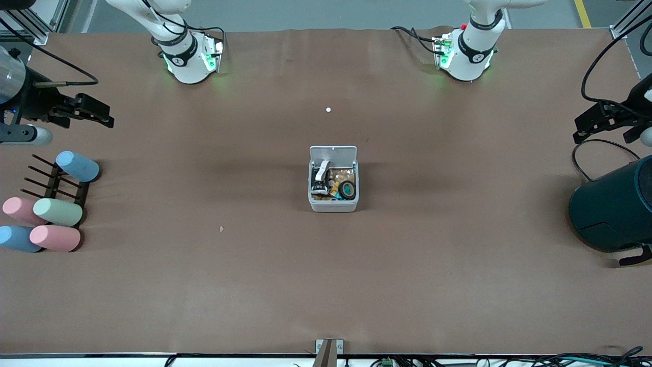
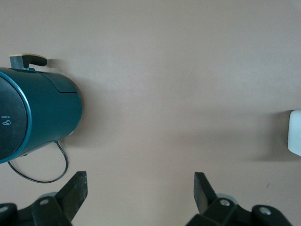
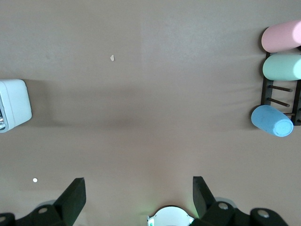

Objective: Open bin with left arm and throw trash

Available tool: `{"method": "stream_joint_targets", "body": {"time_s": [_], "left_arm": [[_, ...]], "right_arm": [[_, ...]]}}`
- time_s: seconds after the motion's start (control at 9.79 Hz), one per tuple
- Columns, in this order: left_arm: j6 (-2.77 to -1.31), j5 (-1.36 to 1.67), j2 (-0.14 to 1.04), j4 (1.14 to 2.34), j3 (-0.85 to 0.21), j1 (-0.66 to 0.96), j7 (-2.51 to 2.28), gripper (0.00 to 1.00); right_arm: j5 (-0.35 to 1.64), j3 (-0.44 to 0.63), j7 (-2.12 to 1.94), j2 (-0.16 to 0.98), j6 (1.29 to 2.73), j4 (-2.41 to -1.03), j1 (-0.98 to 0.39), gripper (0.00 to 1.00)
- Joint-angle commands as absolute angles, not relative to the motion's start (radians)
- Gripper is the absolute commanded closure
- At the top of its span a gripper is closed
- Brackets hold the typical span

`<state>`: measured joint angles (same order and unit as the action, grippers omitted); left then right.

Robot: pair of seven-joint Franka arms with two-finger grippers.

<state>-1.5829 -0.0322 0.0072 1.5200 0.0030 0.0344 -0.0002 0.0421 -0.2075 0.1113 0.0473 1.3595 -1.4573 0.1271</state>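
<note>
Left end effector (image 2: 138, 195) and right end effector (image 3: 138, 197) both gape wide, apparently empty; bin (image 1: 333, 204) lid shut.

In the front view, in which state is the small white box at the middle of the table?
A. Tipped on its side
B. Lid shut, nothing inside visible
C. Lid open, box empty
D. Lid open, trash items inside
D: the box stands upright with its lid raised, and the tape roll and snack wrapper lie inside it.

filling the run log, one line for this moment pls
bin: lid shut | trash: in white box | left gripper: open, by teal cylinder | right gripper: open, near cups
</note>
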Motion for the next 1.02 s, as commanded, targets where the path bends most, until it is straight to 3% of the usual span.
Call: {"method": "stream_joint_targets", "body": {"time_s": [0.0,0.92], "left_arm": [[-1.559,-0.026,0.015,1.496,0.003,0.038,-0.008,0.00],[-1.557,-0.025,0.014,1.496,0.003,0.035,-0.008,0.00]], "right_arm": [[0.054,-0.221,0.098,-0.037,1.434,-1.584,0.147,0.00],[0.014,-0.221,0.095,-0.028,1.460,-1.549,0.196,0.00]]}}
